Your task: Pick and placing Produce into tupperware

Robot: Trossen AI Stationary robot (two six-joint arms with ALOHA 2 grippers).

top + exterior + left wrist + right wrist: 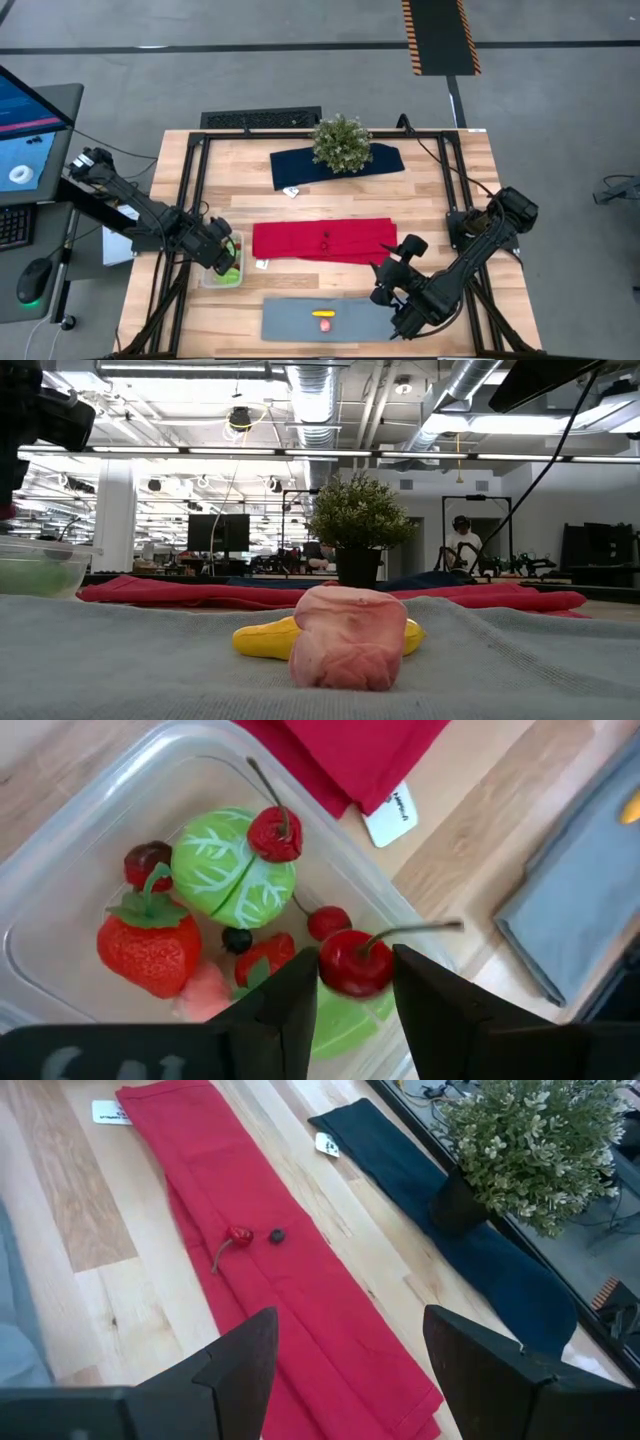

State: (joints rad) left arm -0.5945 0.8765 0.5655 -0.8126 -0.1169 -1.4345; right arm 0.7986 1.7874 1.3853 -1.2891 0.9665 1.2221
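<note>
Left gripper (355, 995) — above the tupperware (60, 870) at the table's left edge, fingers set close on either side of a red cherry (352, 963); whether they grip it cannot be told. Inside the tupperware: green cabbage (232, 875), strawberry (148, 947), further cherries, a dark berry. Right gripper (350, 1355) — fingers apart, empty, over the red cloth (290, 1270), where a cherry (238, 1236) and dark berry (277, 1235) lie. Grey mat (290, 320): yellow piece (324, 314), pink piece (325, 325).

Tupperware (60, 870) cut off at frame edge; pink piece (205, 992) partly hidden behind left hand (352, 995); distant person (462, 542) indistinct.
</note>
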